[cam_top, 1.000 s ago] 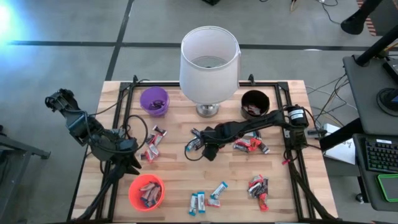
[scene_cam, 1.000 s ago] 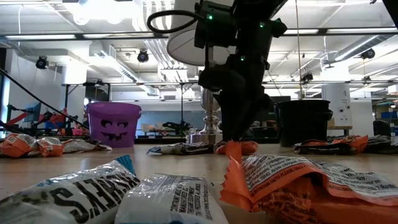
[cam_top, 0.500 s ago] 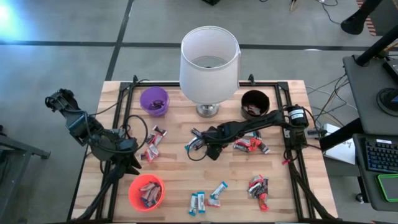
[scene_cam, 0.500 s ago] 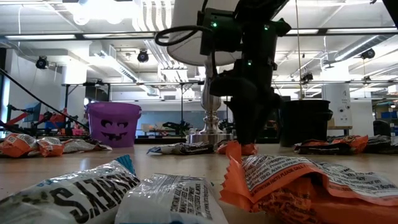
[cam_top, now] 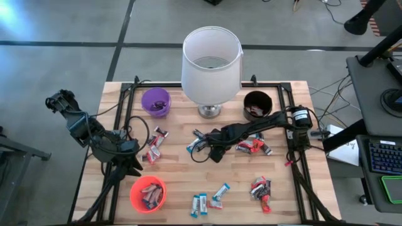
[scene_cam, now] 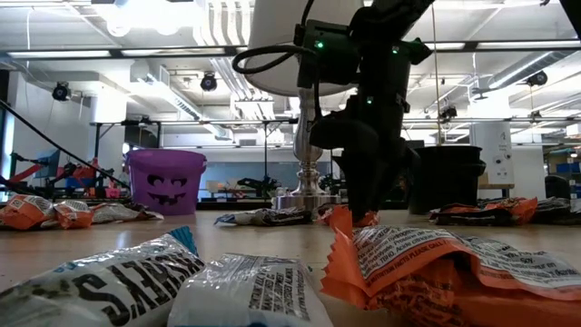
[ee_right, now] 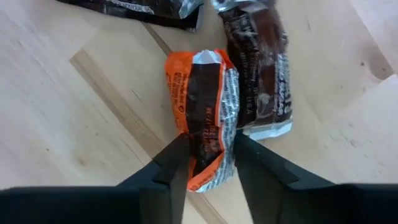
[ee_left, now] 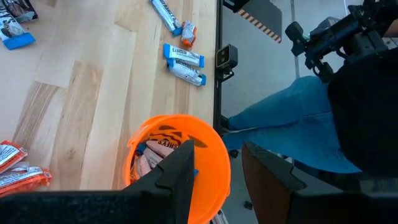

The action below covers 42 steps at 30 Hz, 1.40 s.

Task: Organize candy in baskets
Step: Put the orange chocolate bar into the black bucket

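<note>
My right gripper (ee_right: 208,163) is down at mid-table, its fingers (ee_right: 166,168) pinched on an orange-wrapped candy bar (ee_right: 205,118); a dark brown bar (ee_right: 258,78) lies just beside that one, touching it. The black basket (cam_top: 256,104) sits beyond the arm, the purple basket (cam_top: 156,102) well apart. My left gripper (ee_left: 214,180) hangs partly parted, holding nothing, over the near rim of the orange basket (ee_left: 214,163), with blue-and-white bars (ee_left: 184,63) lying farther out on the wooden table (ee_left: 93,93).

lamp: big white shade (cam_top: 211,61) on a metal base (cam_top: 210,112), far middle of the bench
bench: light wood (cam_top: 178,170)
keyboard: (cam_top: 384,156) far right
person: blue jeans (ee_left: 292,127) beside the bench
</note>
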Available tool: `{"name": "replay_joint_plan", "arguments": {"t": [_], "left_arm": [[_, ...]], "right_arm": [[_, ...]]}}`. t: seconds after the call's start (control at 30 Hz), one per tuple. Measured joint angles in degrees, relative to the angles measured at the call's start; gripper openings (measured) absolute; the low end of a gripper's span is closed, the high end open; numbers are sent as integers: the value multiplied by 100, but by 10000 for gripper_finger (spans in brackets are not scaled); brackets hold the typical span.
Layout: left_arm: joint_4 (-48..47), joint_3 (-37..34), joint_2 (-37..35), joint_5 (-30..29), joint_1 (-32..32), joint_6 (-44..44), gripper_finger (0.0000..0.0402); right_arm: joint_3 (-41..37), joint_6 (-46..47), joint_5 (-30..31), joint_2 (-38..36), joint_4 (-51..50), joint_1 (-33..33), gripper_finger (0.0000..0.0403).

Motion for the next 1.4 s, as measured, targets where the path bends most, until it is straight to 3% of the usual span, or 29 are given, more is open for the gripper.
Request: {"name": "replay_joint_plan", "arguments": {"t": [0.27, 0.5, 0.83, 1.17, 1.4], "left_arm": [[-1, 0, 0, 0, 1, 0, 116], [-2, 0, 1, 0, 0, 0, 116], [-4, 0, 2, -2, -1, -49, 116], [-417, 0, -2, -2, 1, -59, 116], [-599, 0, -55, -286, 10, 225, 116]], "right_arm": [[-44, 134, -241, -15, -1, -32, 18], [502, 157, -842, -40, -678, 20, 13], [1410, -17, -823, -183, -2488, 195, 12], [1411, -93, -684, -687, -3500, 190, 12], [1140, 232, -650, -1685, -3616, 153, 12]]}}
